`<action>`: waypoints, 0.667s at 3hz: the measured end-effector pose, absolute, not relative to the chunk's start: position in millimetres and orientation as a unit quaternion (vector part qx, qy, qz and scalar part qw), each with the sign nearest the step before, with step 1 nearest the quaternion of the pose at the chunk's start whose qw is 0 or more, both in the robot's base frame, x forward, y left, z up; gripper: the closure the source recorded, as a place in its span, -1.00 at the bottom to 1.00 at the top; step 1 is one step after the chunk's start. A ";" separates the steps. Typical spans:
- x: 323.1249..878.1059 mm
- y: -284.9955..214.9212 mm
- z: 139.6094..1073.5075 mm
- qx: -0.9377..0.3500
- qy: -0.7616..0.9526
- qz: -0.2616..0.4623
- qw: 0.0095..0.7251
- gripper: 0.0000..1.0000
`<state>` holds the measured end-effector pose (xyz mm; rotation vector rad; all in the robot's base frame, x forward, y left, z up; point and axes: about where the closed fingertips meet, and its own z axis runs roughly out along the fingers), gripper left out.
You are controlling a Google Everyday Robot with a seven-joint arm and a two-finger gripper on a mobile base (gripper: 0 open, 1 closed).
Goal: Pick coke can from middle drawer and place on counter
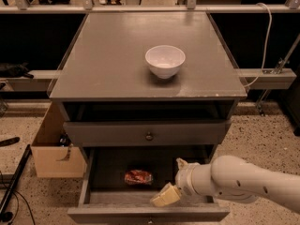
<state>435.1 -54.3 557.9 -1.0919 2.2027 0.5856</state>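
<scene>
Camera view looks down on the grey cabinet; the middle drawer (86, 187) is pulled out, and the coke can (138, 176) lies on its side on the dark floor, near the middle; the gripper (167, 181) hangs inside the drawer just right of the can, fingers spread apart, holding nothing; the white arm (243, 181) reaches in from the right; a white bowl (165, 61) stands on the counter (108, 55); a cardboard box (50, 150) sits on the floor at left.

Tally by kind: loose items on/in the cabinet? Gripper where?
bowl: 1, white, on the counter
coke can: 1, in the middle drawer
Total: 2
gripper: open, at the drawer, right of the can
</scene>
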 end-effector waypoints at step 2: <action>438.7 -41.7 528.3 -0.410 0.835 0.236 0.282 -1.00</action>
